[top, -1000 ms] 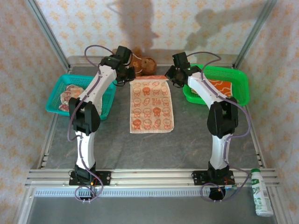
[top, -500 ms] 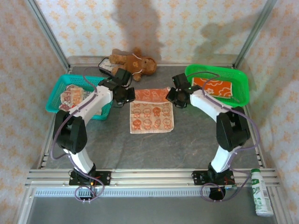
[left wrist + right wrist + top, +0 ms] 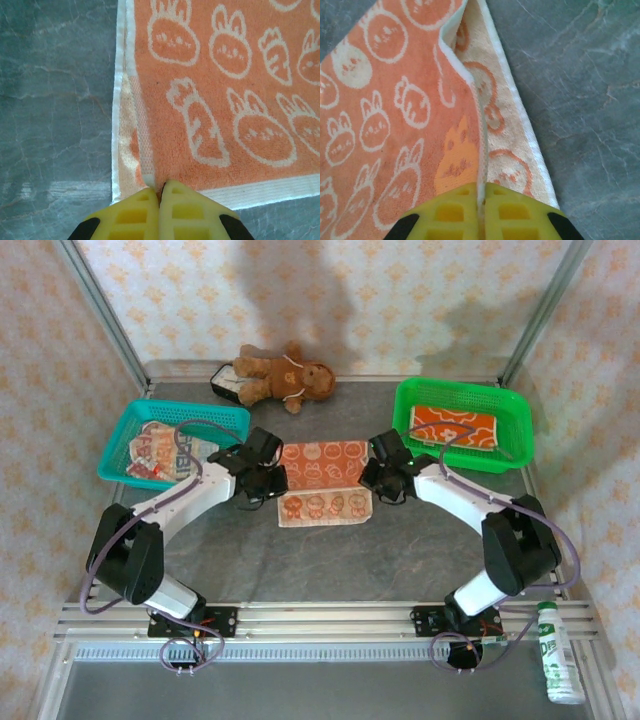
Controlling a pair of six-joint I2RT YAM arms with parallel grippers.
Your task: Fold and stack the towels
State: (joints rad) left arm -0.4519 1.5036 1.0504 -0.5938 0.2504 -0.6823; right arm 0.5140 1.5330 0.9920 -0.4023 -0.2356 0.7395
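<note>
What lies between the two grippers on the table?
The cartoon towel, half folded over itself, spans the gap between left gripper and right gripper, each pinching a flap corner; the top external view shows it.

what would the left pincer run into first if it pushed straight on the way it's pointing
The left pincer is shut on the cartoon towel; straight on lies its folded-over orange layer, likely the table right beneath.

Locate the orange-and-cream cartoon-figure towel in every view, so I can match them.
Top external: orange-and-cream cartoon-figure cloth towel, partly folded, at the centre of the grey marbled tabletop.
Left wrist: upper right.
Right wrist: left and centre.
Shared landmark: its white hem against that tabletop.
</note>
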